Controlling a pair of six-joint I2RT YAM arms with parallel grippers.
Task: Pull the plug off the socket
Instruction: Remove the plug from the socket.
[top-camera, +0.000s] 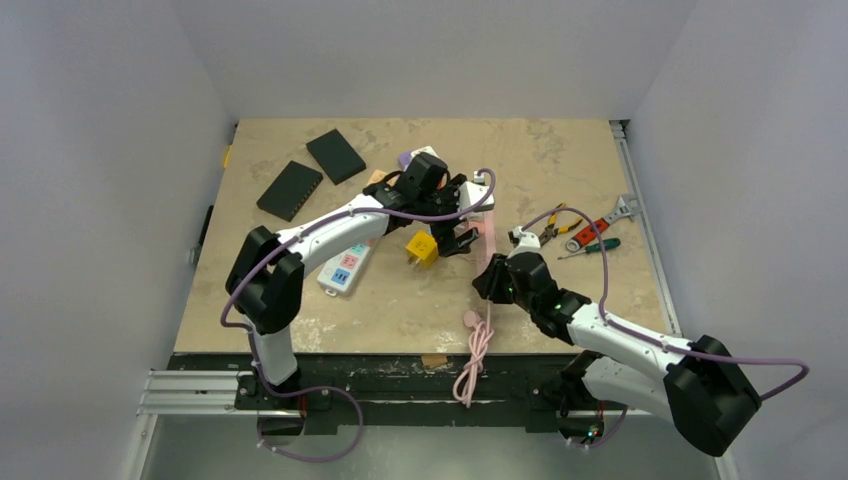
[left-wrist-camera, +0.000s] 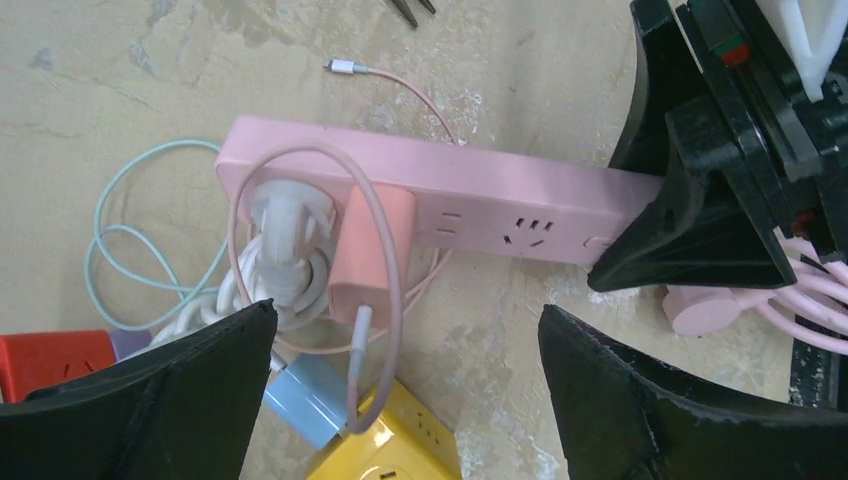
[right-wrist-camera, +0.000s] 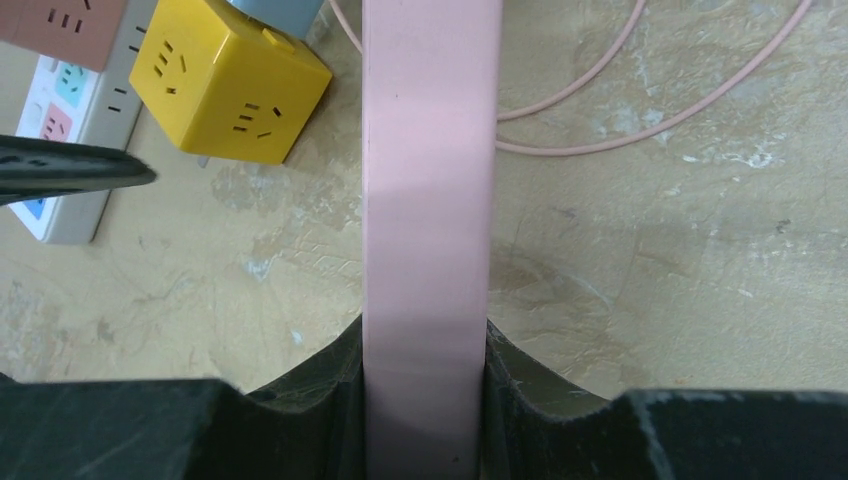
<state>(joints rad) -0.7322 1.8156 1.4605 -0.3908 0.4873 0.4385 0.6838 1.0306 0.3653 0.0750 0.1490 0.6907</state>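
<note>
A pink power strip (left-wrist-camera: 520, 185) is held above the table, and it also shows in the top view (top-camera: 487, 232). A salmon-pink charger plug (left-wrist-camera: 370, 250) and a white plug (left-wrist-camera: 285, 230) with coiled white cable sit in its sockets. My left gripper (left-wrist-camera: 410, 390) is open and empty. It hovers beside the strip, with the charger plug just ahead of its left finger (left-wrist-camera: 150, 400). My right gripper (right-wrist-camera: 425, 400) is shut on the strip's near end (right-wrist-camera: 430, 200), and it shows in the top view (top-camera: 497, 275).
A yellow cube socket (top-camera: 421, 248) with a blue adapter (left-wrist-camera: 310, 395) sits under my left gripper. A white power strip (top-camera: 345, 268) lies to the left. Two black boxes (top-camera: 336, 155) are at the back left, hand tools (top-camera: 592, 235) at the right, and a pink cable bundle (top-camera: 475, 350) at the front edge.
</note>
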